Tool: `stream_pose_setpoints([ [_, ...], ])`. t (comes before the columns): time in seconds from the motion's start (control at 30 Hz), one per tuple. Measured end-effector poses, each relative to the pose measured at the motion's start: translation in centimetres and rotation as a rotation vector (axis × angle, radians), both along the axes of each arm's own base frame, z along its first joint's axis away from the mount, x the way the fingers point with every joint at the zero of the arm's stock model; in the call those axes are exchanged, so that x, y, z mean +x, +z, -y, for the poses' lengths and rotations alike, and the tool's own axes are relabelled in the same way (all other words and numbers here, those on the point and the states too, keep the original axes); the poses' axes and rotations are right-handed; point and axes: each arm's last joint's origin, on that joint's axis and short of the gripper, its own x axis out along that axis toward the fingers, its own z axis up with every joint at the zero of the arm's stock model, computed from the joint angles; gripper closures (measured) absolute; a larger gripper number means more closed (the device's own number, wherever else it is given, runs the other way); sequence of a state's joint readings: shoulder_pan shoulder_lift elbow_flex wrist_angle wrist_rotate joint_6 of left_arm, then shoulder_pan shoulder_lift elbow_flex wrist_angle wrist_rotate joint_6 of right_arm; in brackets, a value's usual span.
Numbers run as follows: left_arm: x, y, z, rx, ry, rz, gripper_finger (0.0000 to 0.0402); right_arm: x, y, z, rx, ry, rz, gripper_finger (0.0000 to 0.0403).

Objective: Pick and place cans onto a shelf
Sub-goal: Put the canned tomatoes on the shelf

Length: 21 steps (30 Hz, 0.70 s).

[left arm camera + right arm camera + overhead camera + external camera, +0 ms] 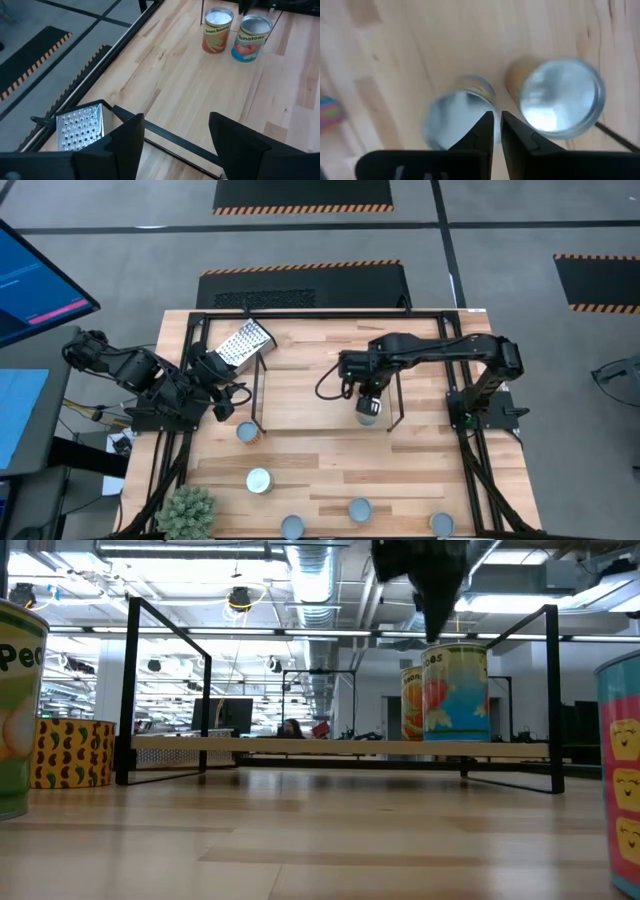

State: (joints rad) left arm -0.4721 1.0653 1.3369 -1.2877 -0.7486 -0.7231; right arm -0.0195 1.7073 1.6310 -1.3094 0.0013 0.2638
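Note:
Two cans stand upright on the shelf's wooden deck (300, 746), inside its black wire rods (258, 395). One is an orange green-beans can (410, 700), the other a blue tomatoes can (458, 692). Both also show in the left wrist view, the green-beans can (217, 31) beside the tomatoes can (251, 39). My right gripper (497, 125) is shut and points down just above them (437, 628), over the gap between their lids (563, 97). My left gripper (177, 145) is open and empty at the table's left side (215, 385), near the grater. Several more cans (258, 480) stand on the table's near part.
A perforated metal grater (245, 342) lies at the far left, by the left gripper (80, 130). A small green plant (188, 510) stands at the near left corner. Cans stand along the near edge (359, 508) and close to the low camera (15, 710). A black frame (330, 312) edges the table.

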Motion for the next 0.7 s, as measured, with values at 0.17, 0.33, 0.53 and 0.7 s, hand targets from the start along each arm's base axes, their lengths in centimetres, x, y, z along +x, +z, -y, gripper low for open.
stream_pose_setpoints([
  [0.17, 0.0, 0.0, 0.0, 0.001, 0.000, 0.000, 0.0189, -0.2, 3.7, -1.2, 0.010, 0.014, 0.069, 0.0344],
  [0.33, 0.0, 0.0, 0.0, 0.001, 0.000, 0.000, 0.0189, -1.6, 5.3, -3.7, 0.085, 0.086, 0.005, 0.0344],
  [0.53, 0.0, 0.0, 0.0, 0.004, 0.002, 0.001, 0.0189, -1.6, 3.1, -7.4, 0.101, 0.168, -0.043, 0.0344],
  [0.7, 0.0, 0.1, -0.1, 0.044, 0.003, 0.002, 0.0189, -2.1, 1.6, -8.7, 0.091, 0.138, -0.109, 0.0344],
])
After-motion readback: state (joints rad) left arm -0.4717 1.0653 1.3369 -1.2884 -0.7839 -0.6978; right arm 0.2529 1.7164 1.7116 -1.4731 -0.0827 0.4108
